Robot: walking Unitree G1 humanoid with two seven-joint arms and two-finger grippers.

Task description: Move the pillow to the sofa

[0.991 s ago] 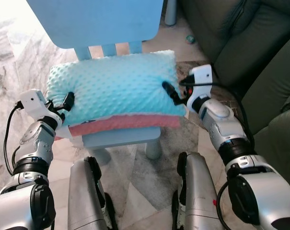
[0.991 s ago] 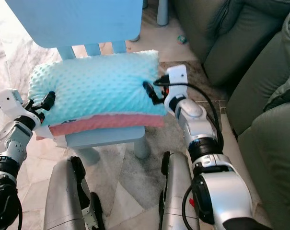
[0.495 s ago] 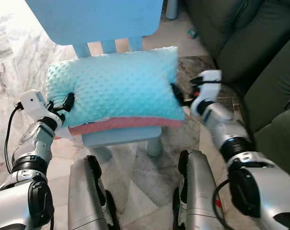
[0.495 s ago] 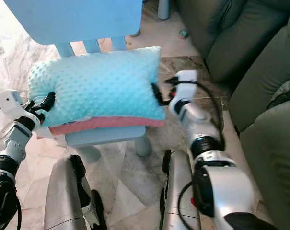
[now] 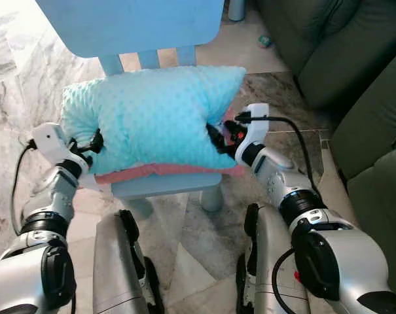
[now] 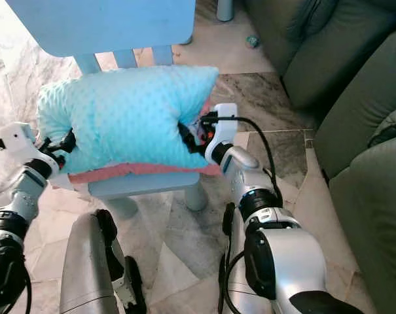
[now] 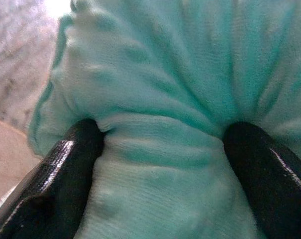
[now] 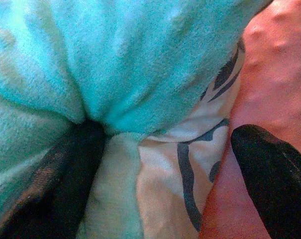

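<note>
While the pillow (image 5: 152, 118) sits on the small blue chair (image 5: 165, 186), the left eye view shows the left tool (image 5: 95, 141) and the right tool (image 5: 214, 136) pushing into its two ends. The fluffy blue side bunches up between them. A pink cushion (image 5: 152, 173) lies under it on the seat.

From the right eye view, the green sofa (image 6: 342, 78) waits on the robot's right.

Up close in the left wrist view, two black fingers (image 7: 55, 169) pinch a thick fold of blue fabric.

Through the right wrist view, the fingers (image 8: 269, 169) are spread wide around the pillow's edge, not closed on it yet.

I think this is the grabbing step. Next, the right tool should squeeze tight, then both arms should lift together and turn to the sofa.
</note>
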